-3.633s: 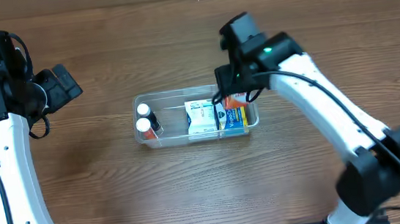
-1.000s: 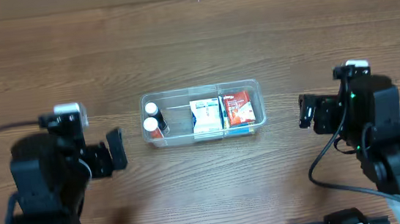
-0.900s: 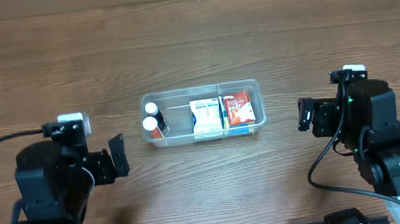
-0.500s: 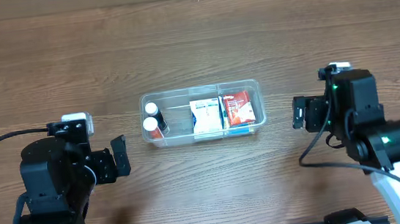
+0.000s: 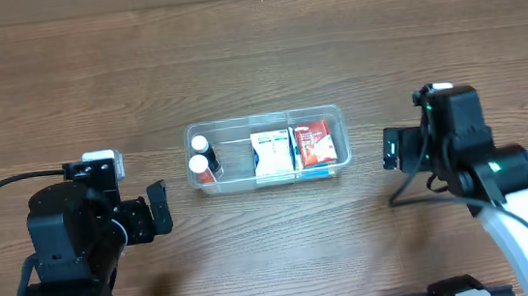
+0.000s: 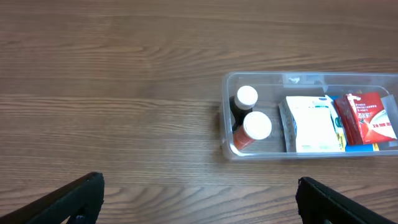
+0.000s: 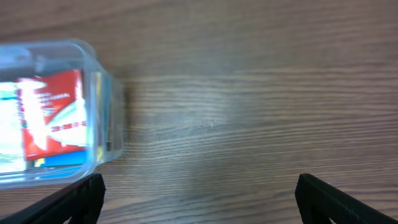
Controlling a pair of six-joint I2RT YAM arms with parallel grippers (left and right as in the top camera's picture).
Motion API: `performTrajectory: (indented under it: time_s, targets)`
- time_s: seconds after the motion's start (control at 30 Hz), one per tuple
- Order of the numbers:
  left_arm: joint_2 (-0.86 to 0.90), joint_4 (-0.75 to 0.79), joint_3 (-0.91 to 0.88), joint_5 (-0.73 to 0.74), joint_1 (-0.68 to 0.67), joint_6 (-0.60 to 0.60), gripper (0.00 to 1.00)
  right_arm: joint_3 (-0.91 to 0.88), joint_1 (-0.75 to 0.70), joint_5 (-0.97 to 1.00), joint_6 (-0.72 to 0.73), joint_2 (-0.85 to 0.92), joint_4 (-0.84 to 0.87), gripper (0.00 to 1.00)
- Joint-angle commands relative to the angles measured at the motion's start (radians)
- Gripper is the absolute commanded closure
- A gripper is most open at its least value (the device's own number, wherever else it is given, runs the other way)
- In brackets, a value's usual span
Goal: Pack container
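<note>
The clear container (image 5: 233, 124) lies mid-table. It holds two white-capped bottles (image 5: 199, 154) at its left end, a white and blue packet (image 5: 271, 153) in the middle and a red packet (image 5: 314, 141) at the right. My left gripper (image 5: 155, 211) hangs open to the near left of the container, apart from it. In the left wrist view the container (image 6: 298, 76) sits upper right, beyond the wide-spread gripper (image 6: 199, 202). My right gripper (image 5: 392, 149) is open just right of the container. In the right wrist view the gripper (image 7: 199, 199) spans bare wood beside the container's end wall (image 7: 106, 106).
Brown wood-grain table (image 5: 255, 52) all around the container. The left arm's body (image 5: 68, 235) stands at the near left and the right arm's body (image 5: 484, 166) at the near right.
The right arm has pulled back from the container towards the near edge, while the left gripper has come closer to the container. Over the last second the right gripper has edged left towards the container's end. The left arm has barely moved.
</note>
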Motion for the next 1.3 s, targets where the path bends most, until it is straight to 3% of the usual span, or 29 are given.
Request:
performTrajectory:
  time_s: [0.0, 0.37, 0.93, 1.03, 1.13, 1.27]
  targets:
    - [-0.001, 0.000, -0.006, 0.003, 0.000, -0.010, 0.00, -0.007, 0.003, 0.020, -0.023, -0.170, -0.005, 0.00]
    - [-0.001, 0.000, -0.006, 0.003, 0.000, -0.010, 0.00, -0.279, 0.003, 0.012, -0.037, -0.675, 0.061, 0.00]
    - [0.000, 0.000, -0.006, 0.003, 0.000, -0.010, 0.00, -0.798, 0.003, -0.010, -0.038, -1.084, 0.701, 0.00]
    - [0.000, 0.000, -0.006, 0.003, 0.000, -0.010, 0.00, -0.848, 0.003, -0.011, -0.050, -1.088, 0.801, 0.00]
    - [0.000, 0.000, -0.006, 0.003, 0.000, -0.010, 0.00, -0.882, 0.003, -0.013, -0.122, -1.088, 0.891, 0.00]
    - [-0.001, 0.000, -0.006, 0.003, 0.000, -0.010, 0.00, -0.958, 0.003, -0.108, -0.388, -1.088, 0.974, 0.00]
